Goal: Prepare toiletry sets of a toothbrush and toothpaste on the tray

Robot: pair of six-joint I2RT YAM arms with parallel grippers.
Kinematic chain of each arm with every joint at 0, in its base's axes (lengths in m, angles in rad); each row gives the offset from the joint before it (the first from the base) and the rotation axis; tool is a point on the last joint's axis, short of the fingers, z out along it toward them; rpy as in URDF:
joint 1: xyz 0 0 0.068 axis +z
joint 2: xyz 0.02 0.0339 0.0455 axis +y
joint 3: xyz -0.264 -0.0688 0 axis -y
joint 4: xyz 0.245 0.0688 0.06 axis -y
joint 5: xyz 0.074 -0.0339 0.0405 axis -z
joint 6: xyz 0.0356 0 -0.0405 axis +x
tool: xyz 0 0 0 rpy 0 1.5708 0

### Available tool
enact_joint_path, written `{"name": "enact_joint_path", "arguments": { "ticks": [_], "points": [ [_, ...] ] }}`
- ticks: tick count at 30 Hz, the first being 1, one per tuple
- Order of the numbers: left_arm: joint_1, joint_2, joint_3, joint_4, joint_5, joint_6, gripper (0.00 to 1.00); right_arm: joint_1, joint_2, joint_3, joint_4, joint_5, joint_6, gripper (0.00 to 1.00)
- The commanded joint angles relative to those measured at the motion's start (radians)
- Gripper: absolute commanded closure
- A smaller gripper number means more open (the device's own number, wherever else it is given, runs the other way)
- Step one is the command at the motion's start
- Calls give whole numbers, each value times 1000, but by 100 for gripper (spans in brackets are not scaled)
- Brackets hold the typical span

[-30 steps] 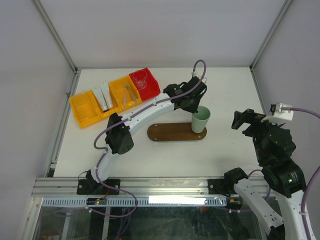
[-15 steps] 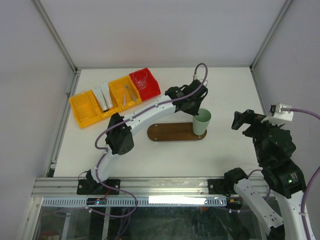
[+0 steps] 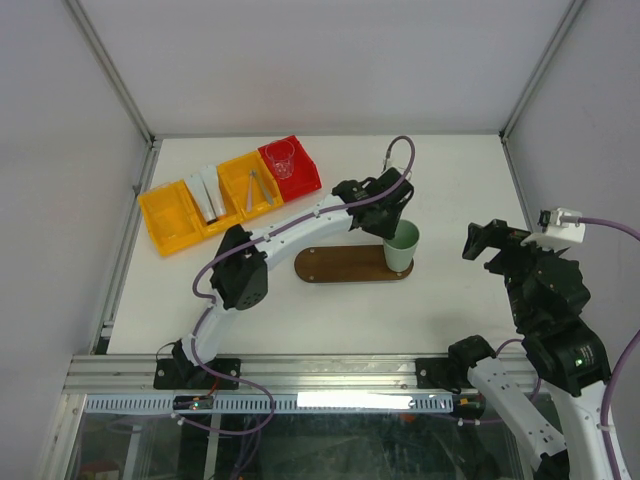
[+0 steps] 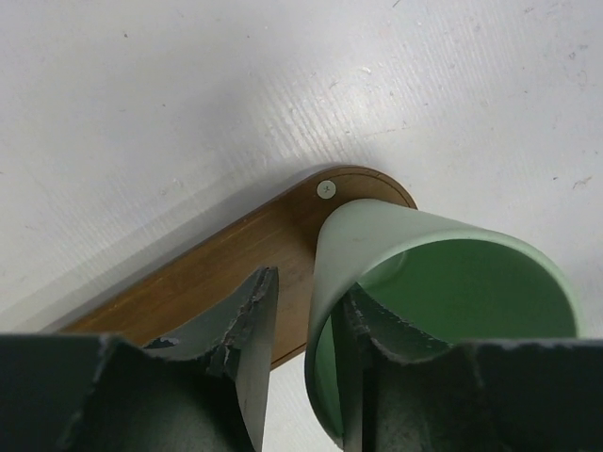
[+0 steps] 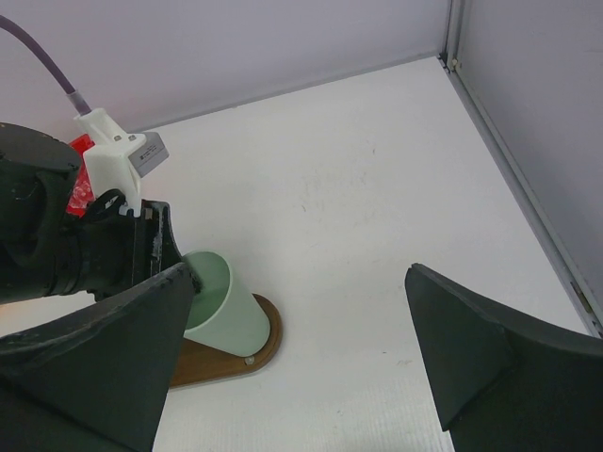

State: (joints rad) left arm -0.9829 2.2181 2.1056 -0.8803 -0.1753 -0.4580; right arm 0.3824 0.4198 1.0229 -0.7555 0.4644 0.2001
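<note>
top external: left arm [image 3: 300, 218] stretched fwd, left pincer [image 3: 396, 231] slack astride green cup [image 3: 401, 252] rim; right pincer [image 5: 301, 273] spread wide.

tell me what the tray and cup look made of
Tray: likely wood; brown with fine grain lines and a soft satin sheen. Cup: probably plastic, though glazed ceramic can't be excluded; uniform mint green, smooth, matte, thin-walled.

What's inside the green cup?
The left hand has one finger inside the green cup, the other outside its wall. Besides that only green wall shows; the bottom is hidden behind the hand.
</note>
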Motion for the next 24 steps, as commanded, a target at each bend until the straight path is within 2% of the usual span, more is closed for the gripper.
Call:
{"name": "enact_joint_path", "arguments": {
  "ticks": [1, 15, 17, 19, 24],
  "points": [
    [-16, -99, -6, 48, -4, -2, 68, 5, -10, 0, 52, 0, -16, 0],
    [-17, -142, -6, 65, -16, 0, 47, 5, -8, -4, 54, -7, -15, 0],
    [-17, -162, -10, 66, -22, 2, 41, 4, -9, -4, 54, -9, -16, 0],
    [-17, -183, -11, 69, -20, 8, 31, 4, -9, -3, 56, -11, -15, 0],
    [-18, -304, -73, 99, -16, 29, 17, 5, -9, -2, 55, -19, -17, 0]
  ]
}}
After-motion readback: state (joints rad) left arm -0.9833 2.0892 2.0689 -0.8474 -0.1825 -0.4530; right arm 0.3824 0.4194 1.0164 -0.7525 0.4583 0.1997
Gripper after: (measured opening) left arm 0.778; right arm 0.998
